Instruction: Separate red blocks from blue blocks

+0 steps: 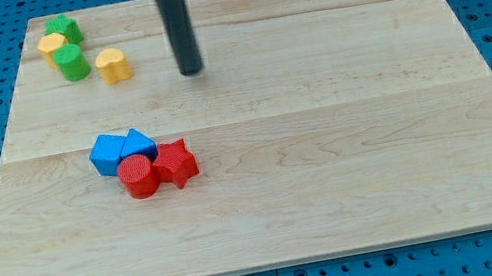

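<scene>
Low and left of centre on the wooden board (pixel 352 160), a red cylinder (pixel 138 176) and a red star (pixel 175 163) are seen pressed against a blue cube (pixel 107 153) and a blue wedge-like block (pixel 137 144) just behind them. Farther up, the rod's tip (pixel 192 70) is held well apart from the cluster; nothing is touched or gripped. At upper left, green and yellow blocks (pixel 68 49) are grouped. A clean split would likely be served by driving the tip into the seam between the colours.
</scene>
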